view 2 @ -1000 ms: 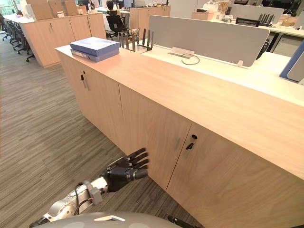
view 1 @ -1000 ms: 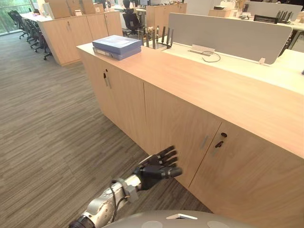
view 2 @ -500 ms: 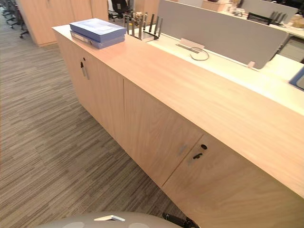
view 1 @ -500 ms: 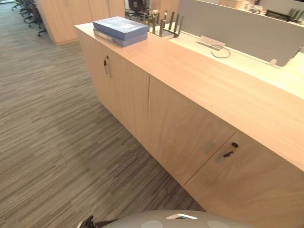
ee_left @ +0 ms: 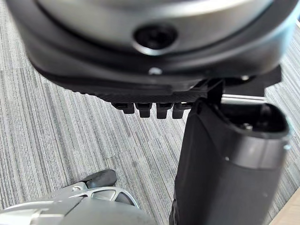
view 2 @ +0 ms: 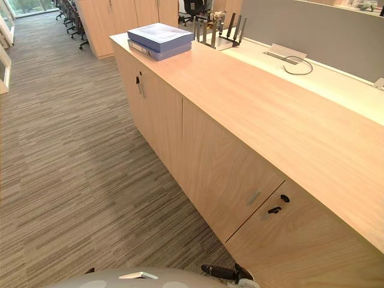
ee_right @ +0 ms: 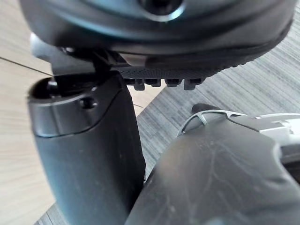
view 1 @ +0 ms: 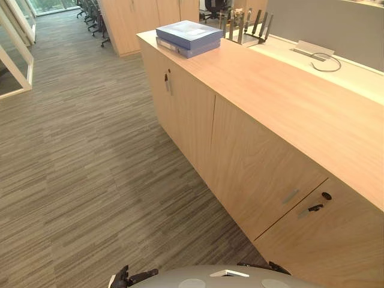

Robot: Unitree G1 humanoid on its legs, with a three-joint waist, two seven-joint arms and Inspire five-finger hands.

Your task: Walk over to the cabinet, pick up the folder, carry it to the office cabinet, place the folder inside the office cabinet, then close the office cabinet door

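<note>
A blue folder (view 1: 189,36) lies flat on the far end of the long light-wood cabinet (view 1: 270,90), on top of a second flat file. All the cabinet's doors are closed; the nearest has a small dark handle and lock (view 1: 313,206). My left hand (view 1: 127,278) hangs low at my side, far from the folder. In its wrist view the fingers (ee_left: 150,109) are relaxed over the carpet and hold nothing. My right hand (view 2: 223,272) hangs low beside the cabinet front, its fingers (ee_right: 164,83) relaxed and empty.
A dark file rack (view 1: 247,27) stands just behind the folder, with a grey desk partition (view 1: 327,21) and a looped cable (view 1: 321,58) beyond. More wooden cabinets (view 1: 129,18) and office chairs (view 1: 93,12) stand at the back. A glass partition (view 1: 12,57) is on the left. Striped carpet (view 1: 90,168) runs along the cabinet.
The whole picture has shifted, so the camera has turned to the left. My left hand, raised and open before the cabinet front a second ago, has dropped to my side.
</note>
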